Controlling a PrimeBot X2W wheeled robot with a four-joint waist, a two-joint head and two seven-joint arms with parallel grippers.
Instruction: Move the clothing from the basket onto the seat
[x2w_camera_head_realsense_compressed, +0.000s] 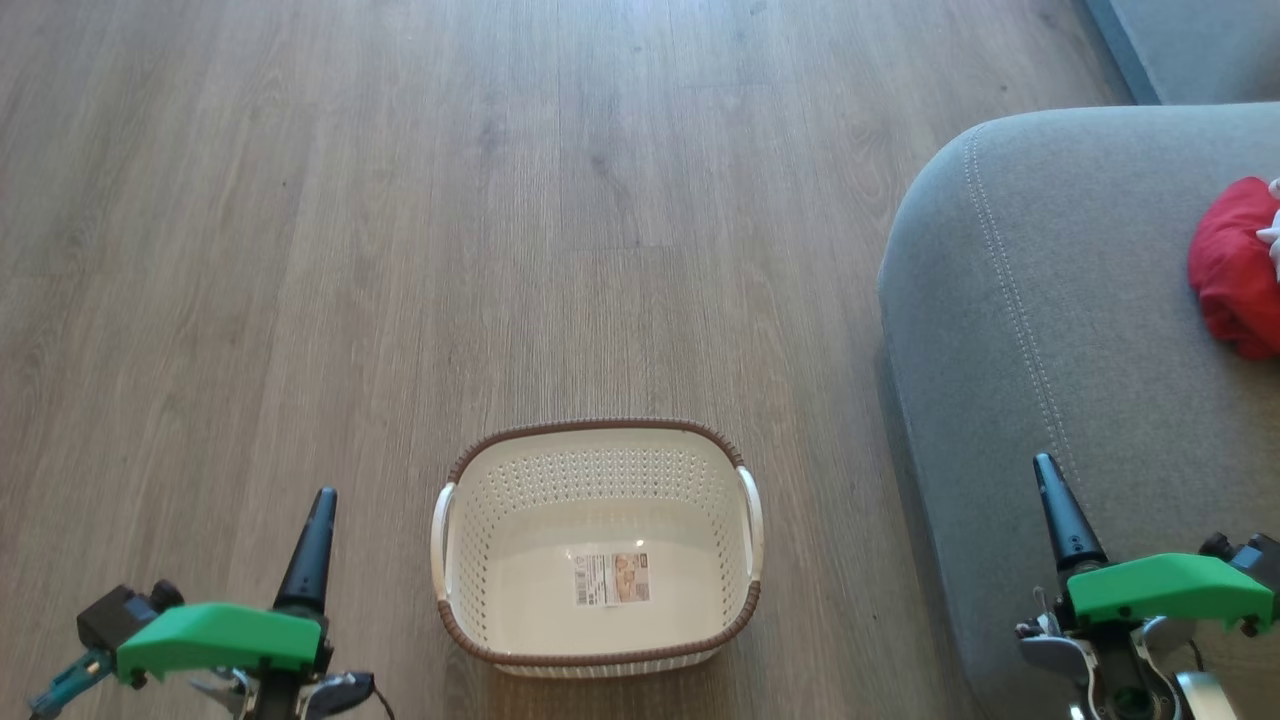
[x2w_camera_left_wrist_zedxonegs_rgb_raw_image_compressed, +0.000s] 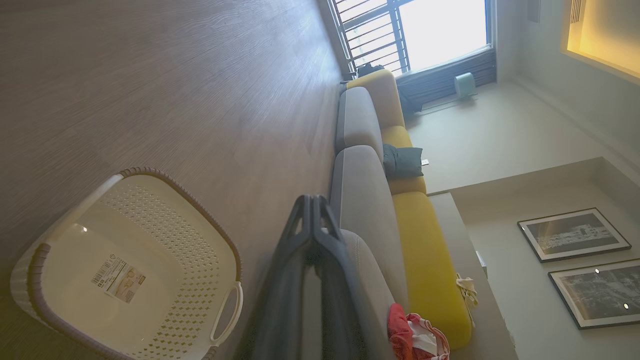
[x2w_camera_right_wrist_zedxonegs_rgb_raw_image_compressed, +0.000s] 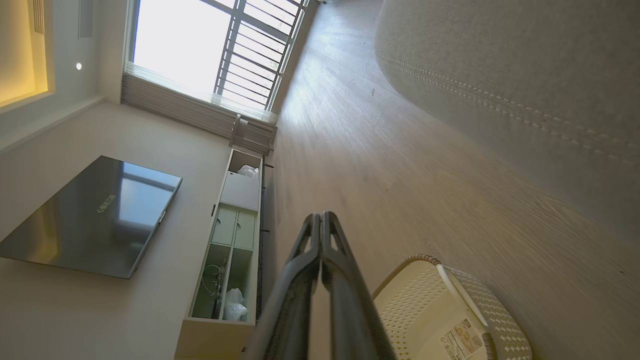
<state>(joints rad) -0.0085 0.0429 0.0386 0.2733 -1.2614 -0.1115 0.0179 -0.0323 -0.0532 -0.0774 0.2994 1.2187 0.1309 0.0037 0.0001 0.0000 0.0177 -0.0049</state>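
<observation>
While hanging pinched shut and empty at the right gripper (x2w_camera_head_realsense_compressed: 1045, 466), finding the clothing (x2w_camera_head_realsense_compressed: 1234, 266) bunched at about one o'clock on the seat (x2w_camera_head_realsense_compressed: 1050, 300), nearer this arm than the left gripper (x2w_camera_head_realsense_compressed: 322, 497), also pinched shut. Seeing the basket (x2w_camera_head_realsense_compressed: 600, 426) at nine o'clock, bare inside. Failing to read its label sticker (x2w_camera_head_realsense_compressed: 611, 578): too small.

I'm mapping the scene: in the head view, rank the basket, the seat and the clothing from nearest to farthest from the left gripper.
1. The basket, on the floor just right of the left gripper.
2. The seat, farther right, past the basket.
3. The clothing, on the seat at the far right edge.
</observation>
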